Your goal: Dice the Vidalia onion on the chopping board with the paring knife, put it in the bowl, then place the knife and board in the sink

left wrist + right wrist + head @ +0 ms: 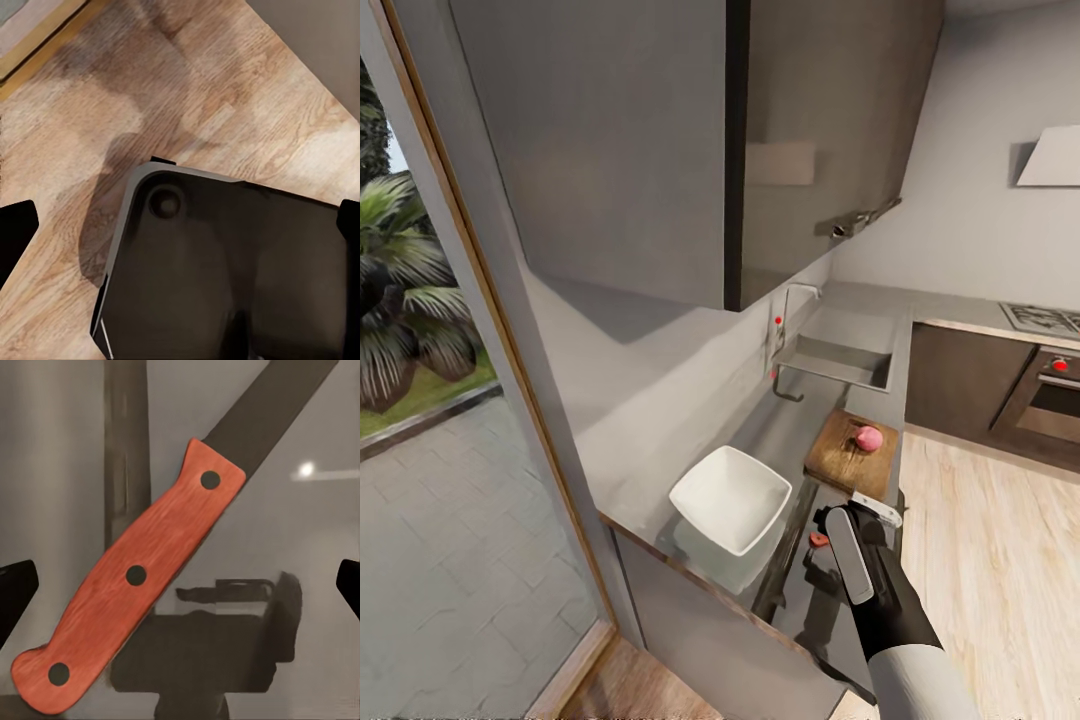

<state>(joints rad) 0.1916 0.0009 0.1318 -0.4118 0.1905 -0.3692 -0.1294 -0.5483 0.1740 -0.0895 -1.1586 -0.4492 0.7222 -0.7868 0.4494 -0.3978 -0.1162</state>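
Right gripper (pixel 830 545) above countertop (pixel 785 440) — wood floor (pixel 990 560) beside.

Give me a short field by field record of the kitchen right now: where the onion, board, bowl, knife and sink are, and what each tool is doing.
onion: Vidalia onion whole, resting on the chopping board
board: on the countertop, between sink and bowl
bowl: white, looks empty, near the counter's end
knife: paring knife lying on the countertop, orange-red handle under the right tool
right tool: fingers spread either side of the handle, not closed on it
left tool: fingers apart, over wooden floor and a dark robot part
dicing: not started
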